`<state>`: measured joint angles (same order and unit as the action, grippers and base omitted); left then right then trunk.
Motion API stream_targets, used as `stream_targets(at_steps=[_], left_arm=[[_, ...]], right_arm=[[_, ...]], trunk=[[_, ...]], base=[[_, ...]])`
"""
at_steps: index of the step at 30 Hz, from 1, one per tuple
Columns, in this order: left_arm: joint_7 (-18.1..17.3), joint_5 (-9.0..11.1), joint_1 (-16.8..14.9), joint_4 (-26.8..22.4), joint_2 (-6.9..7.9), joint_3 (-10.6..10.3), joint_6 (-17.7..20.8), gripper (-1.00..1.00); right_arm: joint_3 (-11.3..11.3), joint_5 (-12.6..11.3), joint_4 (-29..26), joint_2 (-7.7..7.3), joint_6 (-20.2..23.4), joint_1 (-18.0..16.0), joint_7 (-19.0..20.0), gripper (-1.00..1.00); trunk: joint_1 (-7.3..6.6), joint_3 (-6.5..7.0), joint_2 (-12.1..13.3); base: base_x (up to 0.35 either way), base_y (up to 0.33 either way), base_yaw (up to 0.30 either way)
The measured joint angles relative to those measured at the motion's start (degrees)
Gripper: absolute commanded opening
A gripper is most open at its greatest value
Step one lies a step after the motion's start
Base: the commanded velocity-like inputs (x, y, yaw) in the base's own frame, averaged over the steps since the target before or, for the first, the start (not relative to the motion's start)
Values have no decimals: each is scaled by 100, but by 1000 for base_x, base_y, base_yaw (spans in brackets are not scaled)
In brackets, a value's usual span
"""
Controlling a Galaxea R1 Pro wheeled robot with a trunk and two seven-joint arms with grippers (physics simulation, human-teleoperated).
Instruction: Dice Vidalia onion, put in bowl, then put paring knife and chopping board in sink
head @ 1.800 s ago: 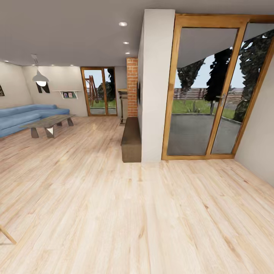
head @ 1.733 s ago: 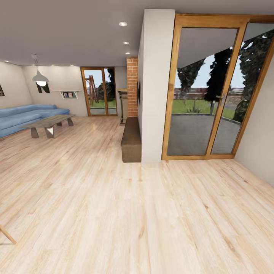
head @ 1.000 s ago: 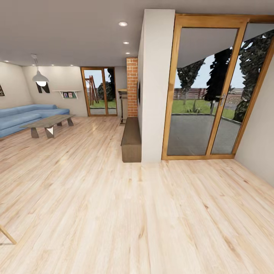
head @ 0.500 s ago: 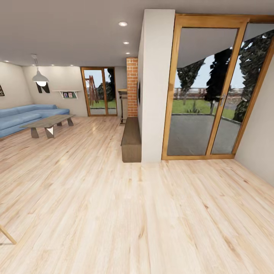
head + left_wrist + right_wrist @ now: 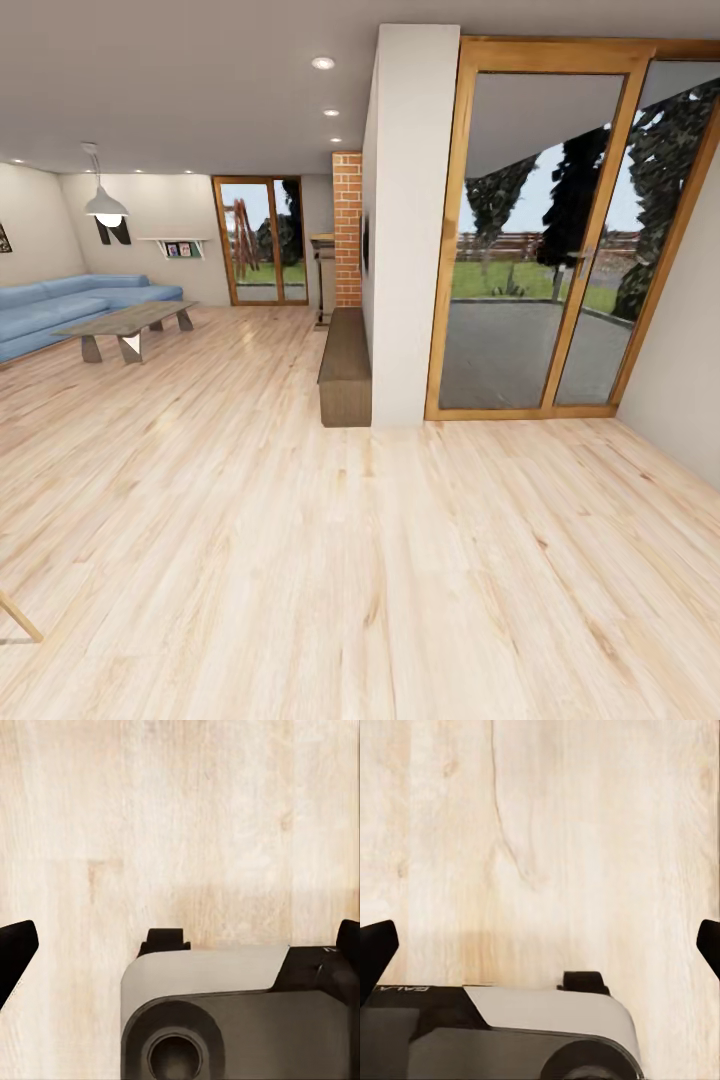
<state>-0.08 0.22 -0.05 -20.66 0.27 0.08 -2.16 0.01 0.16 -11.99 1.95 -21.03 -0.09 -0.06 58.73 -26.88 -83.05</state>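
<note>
I am in a living room, and the onion, sink, chopping board, paring knife, bowl and countertop are all out of view. In the left wrist view my left gripper [image 5: 180,945] hangs over the pale wooden floor [image 5: 180,810]; its dark fingertips [image 5: 13,954] sit at opposite edges of the picture, wide apart, with nothing between them. My right gripper [image 5: 540,945] stands the same way above the floor, open and empty. A grey and black part of the robot's body [image 5: 240,1020] lies below each gripper.
A white partition wall [image 5: 410,230] stands ahead with a brown bench [image 5: 345,375] at its foot. Wood-framed glass doors [image 5: 540,250] are to its right. A blue sofa [image 5: 70,305] and a low table [image 5: 125,325] are far left. Wide wooden floor [image 5: 350,580] lies in front.
</note>
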Motion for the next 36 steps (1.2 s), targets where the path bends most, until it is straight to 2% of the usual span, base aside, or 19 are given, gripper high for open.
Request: stream_targets(at_steps=[5, 9, 11, 13, 19, 27, 32, 36], left_arm=[[0, 2, -9, -432, -18, 0, -13, 100], [-6, 2, -16, -805, -15, 0, -17, 100], [-3, 1, -18, -894, -13, 0, -20, 100], [-2, 1, -18, -922, -7, 0, -48, 100], [0, 7, -19, -899, 38, 1, -265, 100], [-5, 22, -19, -883, 126, -2, -301, 100], [-8, 26, -19, -712, 133, 1, -303, 100], [-3, 24, -19, -619, 132, 7, -304, 100]], right_arm=[[-6, 1, -774, -2, -39, -1, -2, 100], [-8, 1, -1761, -3, -21, -1, -14, 100], [-8, 1, -2211, 12, -5, 0, -25, 100], [-8, 1, -2399, 29, 0, 0, -24, 100], [-5, -31, -2580, 25, -34, 0, 6, 100], [-23, -110, -2566, 29, -38, 1, -7, 100], [-124, -451, -2559, 13, -30, 1, -18, 100], [-196, -564, -2554, 0, -26, 1, -17, 100]], trunk=[[0, 0, 0], [0, 1, 0], [0, 1, 0], [0, 0, 0], [0, 0, 0], [0, 5, 0], [0, 31, 0], [0, 55, 0]], base=[[0, 0, 0], [0, 0, 0], [0, 0, 0], [0, 0, 0], [0, 0, 0], [0, 0, -38], [0, 0, -203], [0, 0, -233]])
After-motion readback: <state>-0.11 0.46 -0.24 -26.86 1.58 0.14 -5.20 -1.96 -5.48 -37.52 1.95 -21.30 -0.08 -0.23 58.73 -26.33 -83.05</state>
